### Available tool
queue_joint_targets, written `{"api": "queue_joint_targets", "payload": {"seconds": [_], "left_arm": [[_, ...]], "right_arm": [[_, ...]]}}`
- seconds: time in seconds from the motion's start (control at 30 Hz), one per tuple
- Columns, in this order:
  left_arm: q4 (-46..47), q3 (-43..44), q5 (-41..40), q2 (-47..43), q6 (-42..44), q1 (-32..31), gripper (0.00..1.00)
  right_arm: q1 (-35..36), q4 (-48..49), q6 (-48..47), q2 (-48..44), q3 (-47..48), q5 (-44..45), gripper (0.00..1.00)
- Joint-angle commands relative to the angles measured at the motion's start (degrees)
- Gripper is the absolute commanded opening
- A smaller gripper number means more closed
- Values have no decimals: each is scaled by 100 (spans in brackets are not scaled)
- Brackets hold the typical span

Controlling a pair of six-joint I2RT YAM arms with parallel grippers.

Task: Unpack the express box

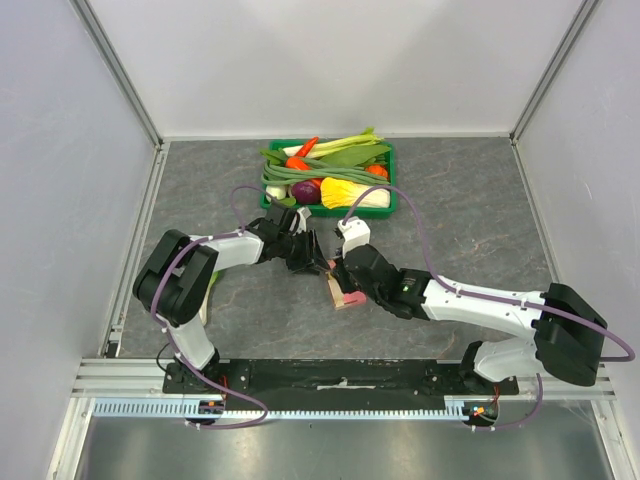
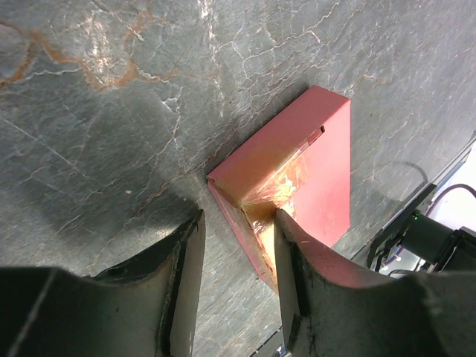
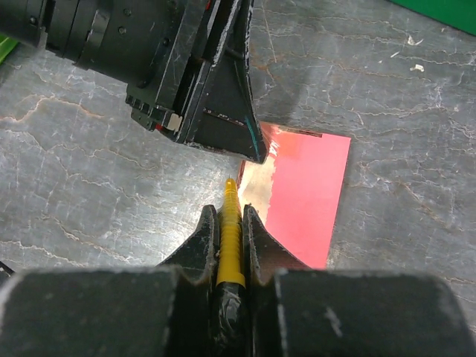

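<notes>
The express box [image 2: 309,167] is a thin pink carton lying flat on the grey table, with shiny tape over its near end. My left gripper [image 2: 238,249] is open at that end; the box's corner edge lies against the inside of its right finger [image 2: 316,275], and the left finger [image 2: 186,271] stands apart from the box over the table. My right gripper [image 3: 231,212] is shut on a yellow ridged tool [image 3: 231,230] whose tip points at the box [image 3: 312,186] where the tape is. From above, both grippers [image 1: 318,262] [image 1: 342,278] meet over the box [image 1: 350,299].
A green crate [image 1: 392,205] full of vegetables stands at the back centre, just beyond the grippers. The left arm's black wrist body [image 3: 149,59] fills the upper left of the right wrist view. Grey walls enclose the table on three sides.
</notes>
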Motion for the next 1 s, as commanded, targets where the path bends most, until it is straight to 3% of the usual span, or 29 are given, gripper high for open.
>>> {"api": "queue_joint_targets", "payload": {"seconds": [0.0,0.97], "left_arm": [[-156,-185,-518,15,-18,-8,47],[-217,-282,-773,147,-238,-8,46]], "right_arm": [[31,87,117,-11,122,313,0],[13,404,82,244,-19,190,0]]}}
